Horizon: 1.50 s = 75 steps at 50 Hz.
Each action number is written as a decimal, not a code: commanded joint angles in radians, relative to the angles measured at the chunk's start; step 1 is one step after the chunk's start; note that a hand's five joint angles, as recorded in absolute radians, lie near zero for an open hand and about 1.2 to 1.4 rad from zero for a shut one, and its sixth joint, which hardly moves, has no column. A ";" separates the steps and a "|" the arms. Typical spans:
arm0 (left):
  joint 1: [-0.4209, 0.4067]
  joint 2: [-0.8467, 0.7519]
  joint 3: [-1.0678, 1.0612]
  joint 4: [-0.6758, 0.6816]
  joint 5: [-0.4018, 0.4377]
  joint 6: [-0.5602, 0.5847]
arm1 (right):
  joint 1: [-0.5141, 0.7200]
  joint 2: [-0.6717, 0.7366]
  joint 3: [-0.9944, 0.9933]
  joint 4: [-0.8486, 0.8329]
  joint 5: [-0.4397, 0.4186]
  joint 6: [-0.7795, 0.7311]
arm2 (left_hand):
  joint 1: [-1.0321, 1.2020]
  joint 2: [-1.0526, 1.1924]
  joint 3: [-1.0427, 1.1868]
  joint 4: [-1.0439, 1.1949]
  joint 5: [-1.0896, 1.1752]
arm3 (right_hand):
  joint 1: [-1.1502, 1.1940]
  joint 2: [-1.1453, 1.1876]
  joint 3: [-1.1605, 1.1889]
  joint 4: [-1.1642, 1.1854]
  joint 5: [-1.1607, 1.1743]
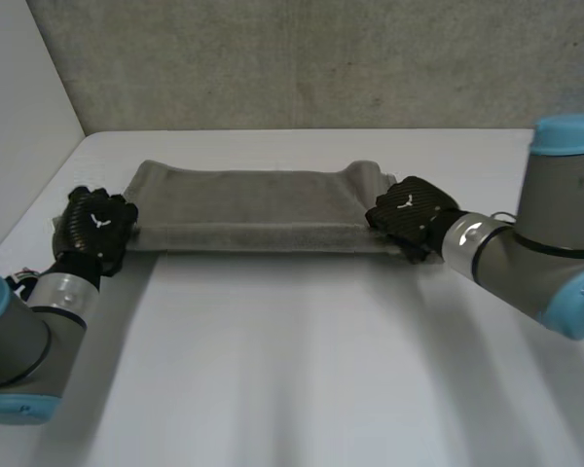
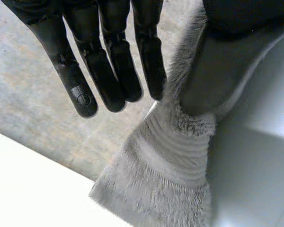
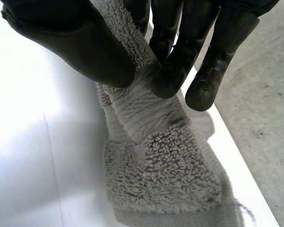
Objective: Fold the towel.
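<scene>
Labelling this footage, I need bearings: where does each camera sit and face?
Head view: behind and between the left arm and right arm, looking down at the table; left hand and right hand hold the towel by its ends.
Left wrist view: on that wrist, looking along the palm; its fingers and thumb pinch the towel.
Right wrist view: likewise, on the right wrist; thumb and fingers pinch the towel.
Shared: towel and table in all three.

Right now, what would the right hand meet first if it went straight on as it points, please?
Most likely the towel itself: the right hand pinches its end, and the rest is stretched out above the table just beyond the fingertips, though depth is unclear.
</scene>
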 commanded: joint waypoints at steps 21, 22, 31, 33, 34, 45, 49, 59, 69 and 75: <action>0.015 -0.007 -0.058 -0.066 0.005 0.001 | -0.045 -0.131 0.301 -0.120 -0.002 0.112 | -0.600 -0.600 -0.629 -0.625 -0.621 | 0.087 0.071 0.052 0.061 0.019; 0.016 0.019 -0.063 -0.105 0.010 -0.001 | -0.045 -0.123 0.301 -0.121 -0.001 0.112 | -0.597 -0.597 -0.627 -0.622 -0.619 | 0.087 0.071 0.052 0.061 0.019; 0.137 0.125 -0.066 -0.369 0.218 -0.002 | -0.091 -0.091 0.280 -0.124 0.024 0.122 | -0.582 -0.583 -0.612 -0.608 -0.604 | 0.087 0.071 0.052 0.061 0.019; 0.160 0.136 -0.064 -0.406 0.253 -0.004 | -0.096 -0.079 0.277 -0.124 0.044 0.123 | -0.579 -0.580 -0.609 -0.605 -0.601 | 0.087 0.071 0.052 0.061 0.019; 0.177 0.144 -0.066 -0.441 0.284 -0.004 | -0.097 -0.066 0.272 -0.124 0.060 0.128 | -0.579 -0.580 -0.609 -0.605 -0.601 | 0.087 0.071 0.052 0.061 0.019; 0.214 0.130 -0.047 -0.534 0.344 0.002 | -0.119 -0.003 0.229 -0.138 0.081 0.198 | -0.570 -0.571 -0.600 -0.596 -0.592 | 0.087 0.071 0.052 0.061 0.019; 0.217 0.107 -0.043 -0.531 0.340 0.004 | -0.122 0.001 0.228 -0.138 0.081 0.201 | -0.567 -0.568 -0.597 -0.593 -0.589 | 0.087 0.071 0.052 0.061 0.019; 0.202 0.062 -0.032 -0.529 0.340 -0.011 | -0.120 0.003 0.234 -0.138 0.078 0.203 | -0.506 -0.506 -0.536 -0.531 -0.527 | 0.087 0.071 0.052 0.061 0.019; 0.200 0.007 -0.006 -0.531 0.336 -0.013 | -0.119 0.003 0.235 -0.140 0.074 0.203 | -0.447 -0.448 -0.477 -0.473 -0.469 | 0.087 0.071 0.052 0.061 0.019; 0.193 -0.034 0.032 -0.529 0.336 -0.013 | -0.117 0.001 0.238 -0.141 0.073 0.203 | -0.415 -0.415 -0.445 -0.440 -0.437 | 0.087 0.071 0.052 0.061 0.019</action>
